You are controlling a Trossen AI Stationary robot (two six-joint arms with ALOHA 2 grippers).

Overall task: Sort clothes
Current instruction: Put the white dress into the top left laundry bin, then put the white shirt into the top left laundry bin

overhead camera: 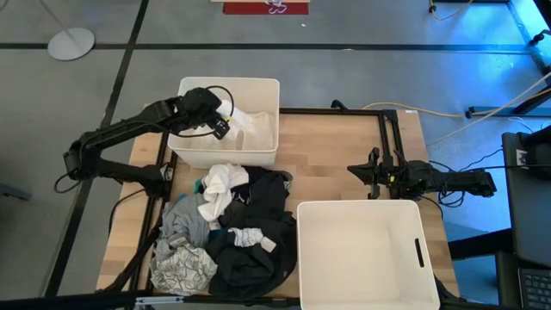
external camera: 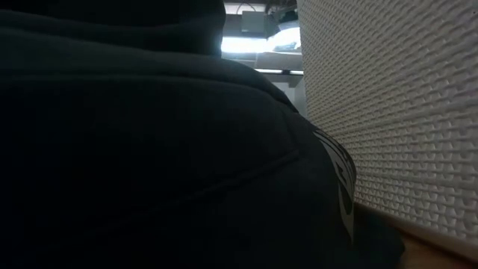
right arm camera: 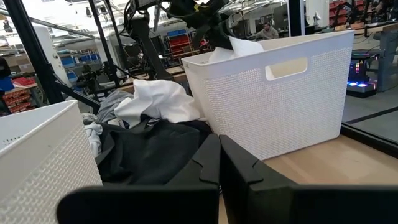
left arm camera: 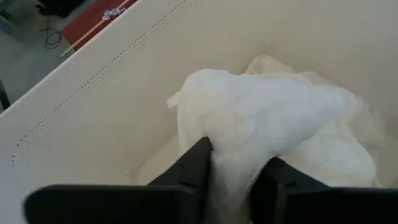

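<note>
A pile of clothes (overhead camera: 228,232), black, grey, white, teal and white with grey print, lies on the table's near left part. My left gripper (overhead camera: 222,122) is over the far white bin (overhead camera: 258,90), shut on a white garment (left arm camera: 261,118) whose bulk lies in the bin. My right gripper (right arm camera: 219,163) is shut and empty above the table at the right (overhead camera: 372,172). In the low view a black garment (external camera: 149,149) fills most of the picture. My left gripper pinches a bunched fold of the white garment (left arm camera: 233,165) between its two fingers, coming from above and slanting down into the bin. The garment spreads out beyond the fingers and rests on more white cloth in the bin.
A second white bin (overhead camera: 362,254) stands at the near right; its textured wall (external camera: 388,112) fills the low view's right side. Bare wood (overhead camera: 336,159) lies between the two bins. A person (right arm camera: 268,29) sits far off in the room.
</note>
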